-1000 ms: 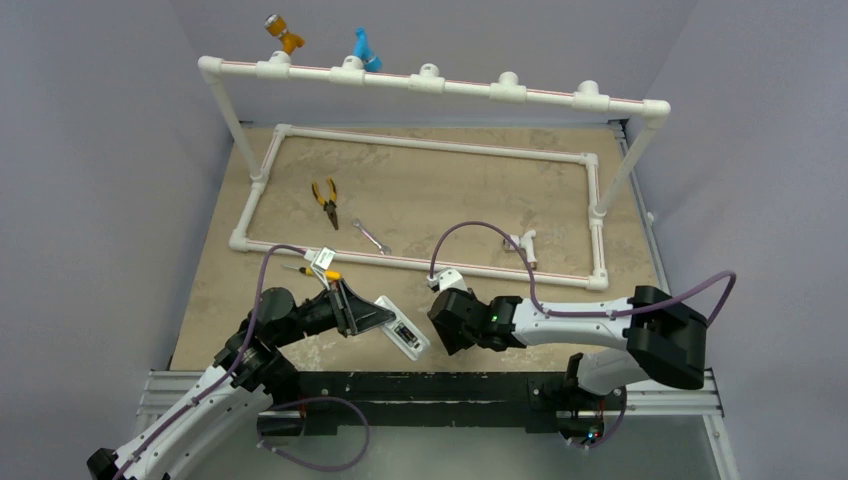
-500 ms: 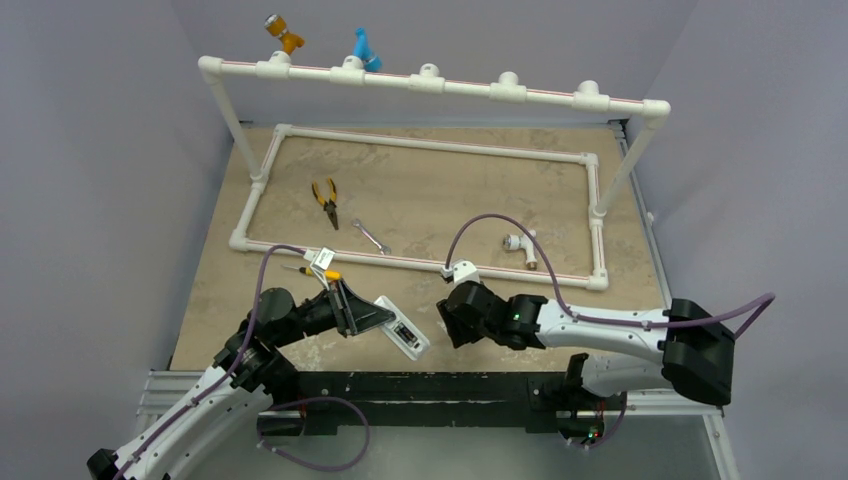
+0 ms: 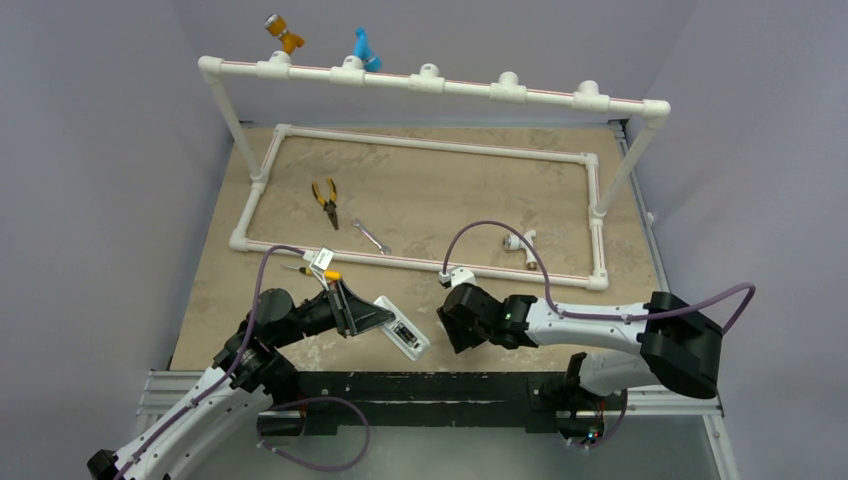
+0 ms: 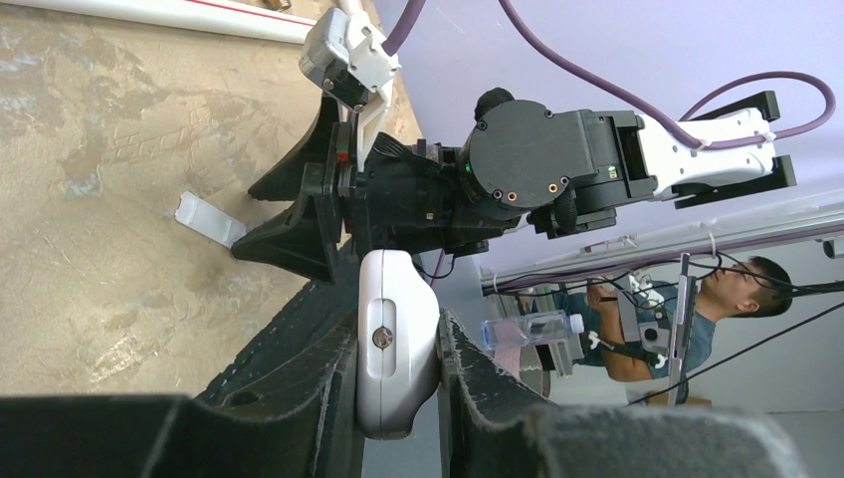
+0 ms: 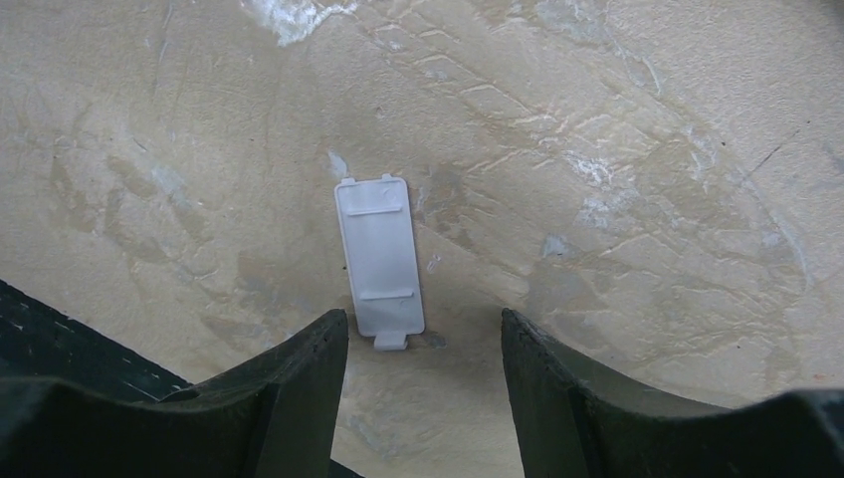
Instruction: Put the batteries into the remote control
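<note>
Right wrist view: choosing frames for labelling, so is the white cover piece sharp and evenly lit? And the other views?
Right wrist view: the cover piece is sharp under soft even light, no glare; the dark jaws below are slightly blurred. Left wrist view: the remote control is clear, the near jaws dark and soft. Top external view: even light, faint shadows.

One remote control (image 3: 402, 334) shows, and one flat white battery cover (image 5: 379, 261). There are three tools: one pair of yellow-handled pliers (image 3: 325, 201), one silver wrench (image 3: 371, 237) and one yellow-handled screwdriver (image 3: 328, 275). There is one loose white pipe elbow (image 3: 520, 244). The one raised pipe rail (image 3: 460, 88) carries five tee fittings (image 3: 427, 78), one orange fitting (image 3: 283, 33) and one blue fitting (image 3: 366, 49). Two grippers appear: left gripper (image 3: 385, 318) and right gripper (image 5: 423, 349)
</note>
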